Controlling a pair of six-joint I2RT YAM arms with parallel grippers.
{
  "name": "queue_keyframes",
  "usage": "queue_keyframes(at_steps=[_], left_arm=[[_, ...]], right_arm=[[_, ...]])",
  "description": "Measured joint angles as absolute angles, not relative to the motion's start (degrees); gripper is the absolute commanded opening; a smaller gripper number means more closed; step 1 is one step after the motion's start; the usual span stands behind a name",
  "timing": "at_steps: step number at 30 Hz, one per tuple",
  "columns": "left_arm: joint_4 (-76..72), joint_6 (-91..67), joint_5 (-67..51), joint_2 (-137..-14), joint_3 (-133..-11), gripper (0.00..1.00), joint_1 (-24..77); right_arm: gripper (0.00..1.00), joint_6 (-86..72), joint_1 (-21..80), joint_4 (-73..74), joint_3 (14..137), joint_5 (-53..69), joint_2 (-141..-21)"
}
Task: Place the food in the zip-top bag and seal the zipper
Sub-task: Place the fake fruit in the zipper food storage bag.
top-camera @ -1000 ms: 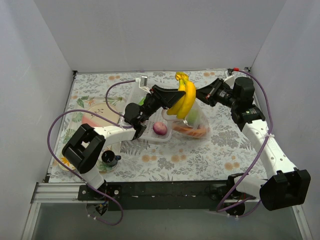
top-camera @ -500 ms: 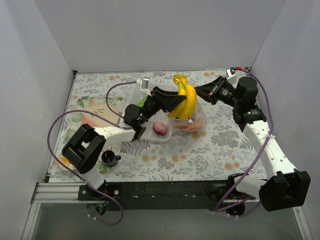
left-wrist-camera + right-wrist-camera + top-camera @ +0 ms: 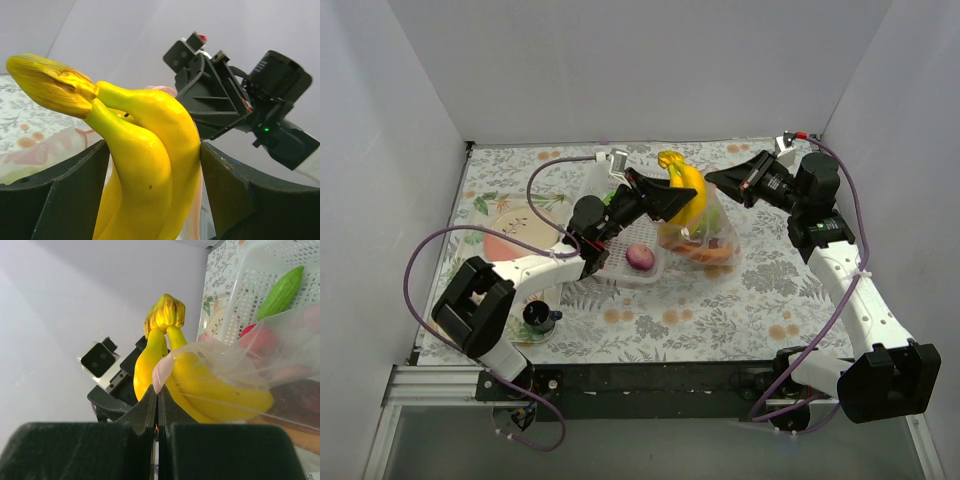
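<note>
Compared with a second ago, the right gripper (image 3: 717, 178) is drawing the mouth of the zip-top bag (image 3: 712, 238) higher and leftward, toward the banana bunch (image 3: 686, 188).

Overhead, the left gripper (image 3: 665, 200) has opened around that bunch, stem-up, its long axis near vertical, with the lower tips seemingly entering crinkly clear film beside the white slotted basket (image 3: 616, 272).

From the left wrist, its jaws stand open around glossy, hard yellow plastic.

From the right wrist, closed jaws are pinching the thin pink zipper (image 3: 161, 371) against the curved bunch.
</note>
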State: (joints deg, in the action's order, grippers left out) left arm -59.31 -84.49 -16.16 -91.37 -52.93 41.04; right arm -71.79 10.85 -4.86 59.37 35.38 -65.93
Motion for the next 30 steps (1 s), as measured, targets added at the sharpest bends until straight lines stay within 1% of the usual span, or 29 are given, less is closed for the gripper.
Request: queue_keyframes(at_steps=[1, 2, 5, 8, 11, 12, 15, 19, 24, 25, 26, 28, 30], left_arm=[[-56.88, -83.26, -15.51, -90.74, -53.32, 0.65, 41.08], [-54.04, -81.69, -14.74, -89.82, -53.63, 0.60, 41.08], [-47.92, -77.52, -12.91, -87.53, -54.08, 0.56, 41.23], [-42.63, -71.61, -10.83, -85.62, -54.43, 0.57, 41.80], [-38.89, -65.67, -9.32, -85.03, -55.02, 0.65, 42.87], [-37.91, -63.68, -9.10, -85.03, -55.24, 0.72, 43.44], [-33.95, -58.87, -8.82, -85.03, -56.12, 0.84, 44.69], [-29.15, -55.68, -8.82, -85.03, -57.91, 0.91, 44.91], [-22.96, -55.46, -7.42, -84.90, -61.28, 0.89, 44.91], [-21.43, -55.75, -6.63, -84.62, -61.87, 0.88, 44.91], [-19.97, -55.99, -5.89, -84.09, -62.24, 0.84, 44.91], [-17.19, -56.84, -4.58, -82.61, -62.52, 0.83, 44.91], [-14.31, -57.52, -3.40, -80.75, -62.65, 0.78, 44.91]], right_arm=[[0.01, -71.64, 10.83, -4.73, 59.37, 35.31, -65.93], [0.01, -71.31, 10.83, -4.38, 59.42, 35.29, -65.93], [0.01, -70.13, 10.83, -3.38, 59.48, 35.00, -65.91], [0.01, -69.49, 10.83, -2.70, 59.48, 34.79, -65.93], [0.01, -68.88, 10.85, -2.48, 59.48, 34.65, -65.95], [0.01, -68.71, 10.83, -2.02, 59.55, 34.61, -65.98], [0.01, -68.16, 10.83, -0.80, 59.92, 34.48, -66.13], [0.01, -67.37, 10.83, 0.03, 60.64, 34.37, -66.15], [0.01, -66.32, 10.83, 0.60, 60.99, 33.67, -66.15], [0.01, -65.87, 10.83, 0.91, 61.23, 33.43, -66.15], [0.01, -65.63, 10.83, 1.34, 61.45, 33.23, -66.15], [0.01, -64.88, 10.83, 1.96, 62.04, 32.95, -66.15], [0.01, -64.45, 10.83, 2.09, 62.33, 32.95, -66.13]])
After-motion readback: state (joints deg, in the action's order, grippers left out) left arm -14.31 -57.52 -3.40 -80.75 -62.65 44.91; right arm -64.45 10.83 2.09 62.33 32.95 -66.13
